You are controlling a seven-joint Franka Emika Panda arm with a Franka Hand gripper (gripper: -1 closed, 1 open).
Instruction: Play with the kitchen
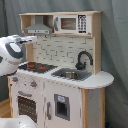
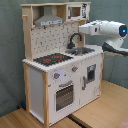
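**The kitchen stands upright and the arm reaches in over its counter**

The kitchen (image 2: 62, 65) is standing on the wooden table (image 2: 100, 112) in front of a grey curtain (image 1: 112, 50), and I have it square in both exterior views. It sits upright, long axis vertical, from the oven door (image 2: 63, 95) at the bottom up to the grey hood (image 2: 49, 21) and the small microwave cupboard (image 2: 75, 11) on top. Its working face points toward the cameras, which is handy: every knob and door is on the side I can watch.

My arm comes in level, at about backsplash height. In the second exterior view it enters from the second exterior view's right, and the gripper (image 2: 83, 29) hangs above the black faucet (image 2: 75, 40) and the sink (image 2: 80, 50). In the first exterior view the same gripper (image 1: 31, 39) shows at the first exterior view's left, just under the hood and above the black-red hob (image 1: 38, 66). I judge it is held high like this so it clears the faucet's arch while I pick something to play with.

As for the jaws, I cannot tell whether they are apart or closed, and I see nothing in them. Nothing on the counter looks touched right now; the arm appears clear of the hob, the faucet and the back panel.
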